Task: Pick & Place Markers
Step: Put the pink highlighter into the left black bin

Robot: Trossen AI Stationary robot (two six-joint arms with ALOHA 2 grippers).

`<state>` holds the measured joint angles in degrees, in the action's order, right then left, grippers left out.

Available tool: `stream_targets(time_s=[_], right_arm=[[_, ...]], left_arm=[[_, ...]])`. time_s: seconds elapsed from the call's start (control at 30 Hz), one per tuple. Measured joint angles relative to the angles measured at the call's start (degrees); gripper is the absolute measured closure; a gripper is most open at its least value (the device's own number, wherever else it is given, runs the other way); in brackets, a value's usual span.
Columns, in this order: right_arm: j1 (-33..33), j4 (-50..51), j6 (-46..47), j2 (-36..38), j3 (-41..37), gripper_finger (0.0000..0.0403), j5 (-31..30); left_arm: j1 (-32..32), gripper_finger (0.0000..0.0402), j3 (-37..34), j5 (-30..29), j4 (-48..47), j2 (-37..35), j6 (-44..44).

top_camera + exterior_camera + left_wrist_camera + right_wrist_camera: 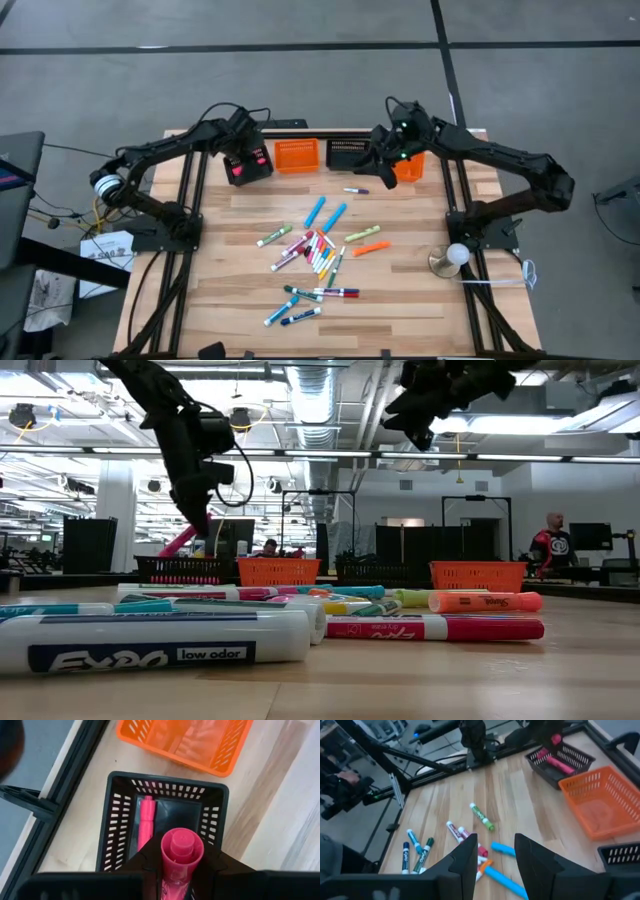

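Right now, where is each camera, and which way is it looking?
High: above, straight down; table, both arms.
Low: table height, across the markers; arms overhead.
Left wrist: above the black basket; left hand grips a pink marker.
Right wrist: over the table; right hand empty.
Both wrists see the orange basket.

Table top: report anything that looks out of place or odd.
One small purple-capped marker lies alone near the far baskets, apart from the loose pile of coloured markers mid-table. A round metal bell-like object sits near the right arm's base. Nothing looks damaged.
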<state>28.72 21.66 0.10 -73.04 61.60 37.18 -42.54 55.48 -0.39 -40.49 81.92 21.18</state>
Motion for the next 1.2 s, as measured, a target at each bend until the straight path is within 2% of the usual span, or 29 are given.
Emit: stream_targets(time_s=[0.43, 0.8, 1.2], right_arm=[[-2.7, -1.3, 1.1, 1.6, -2.2, 0.0284, -1.4], [-4.0, -1.4, 1.3, 1.6, -2.2, 0.0284, -1.4], [-3.9, -1.3, 1.4, 1.6, -2.2, 0.0284, -1.5]], left_arm=[[0.0, 0.0342, 0.0, -1.8, -0.5, 0.6, 2.6], [-0.1, 0.0342, 0.0, -3.9, 2.1, 7.0, 3.4], [-0.2, 0.0341, 0.0, -2.8, 3.5, 8.3, 3.5]])
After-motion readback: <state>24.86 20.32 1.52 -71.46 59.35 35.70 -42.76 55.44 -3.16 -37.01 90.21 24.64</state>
